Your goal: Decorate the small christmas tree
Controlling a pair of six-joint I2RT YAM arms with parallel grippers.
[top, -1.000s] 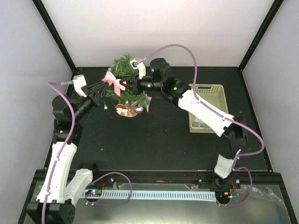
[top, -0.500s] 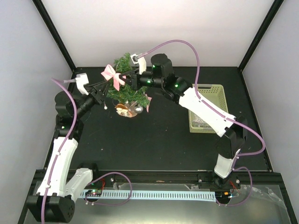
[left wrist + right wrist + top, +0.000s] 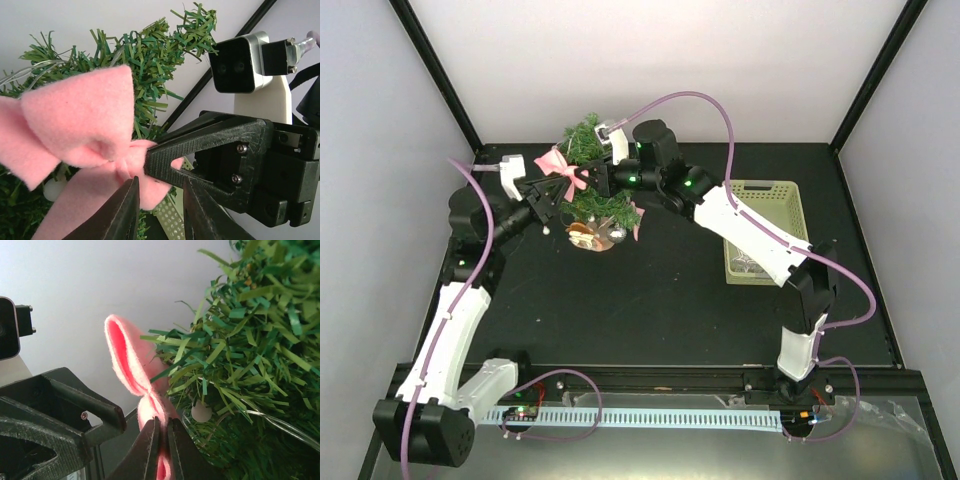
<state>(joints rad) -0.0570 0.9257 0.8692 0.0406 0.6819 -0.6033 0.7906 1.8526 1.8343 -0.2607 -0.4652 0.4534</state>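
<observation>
1. At the right of the top view, a pale green lattice basket [image 3: 790, 192] holds a silvery ornament [image 3: 745, 262].
2. The tabletop [image 3: 650, 300] is black and the walls [image 3: 650, 70] are white.
3. The small christmas tree [image 3: 582, 138] stands at upper centre. It is bushy and dark green, with a pink felt bow [image 3: 80, 120] on its left side.
4. The right gripper [image 3: 161, 425] pinches the bow beside its knot. The left gripper [image 3: 159, 182] has its jaws slightly apart around pink felt, and I cannot tell whether they grip it.

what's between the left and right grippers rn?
The pink bow: right gripper pinches it beside the knot, left gripper stands open around it, beside the small christmas tree. Left wrist view shows it.
</observation>
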